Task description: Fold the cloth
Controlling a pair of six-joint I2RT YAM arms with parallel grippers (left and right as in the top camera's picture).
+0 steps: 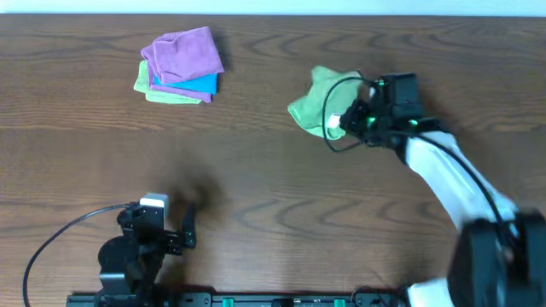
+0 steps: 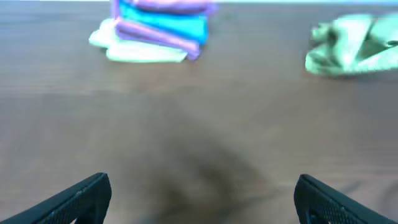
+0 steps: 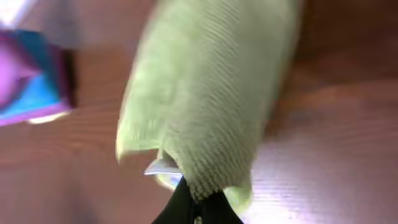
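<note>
green cloth [image 1: 314, 102] in right pincer [image 3: 194, 199], stretching away

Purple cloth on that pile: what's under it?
A blue cloth lies under the purple cloth, then another purple cloth, and a pale green cloth under that, on the table. Only their edges show; the rest of them is covered.

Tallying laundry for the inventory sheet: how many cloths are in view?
5: two purple cloths, blue cloth, pale green cloth stacked far left; green cloth bunched in right fingers. More may hide underneath.
</note>
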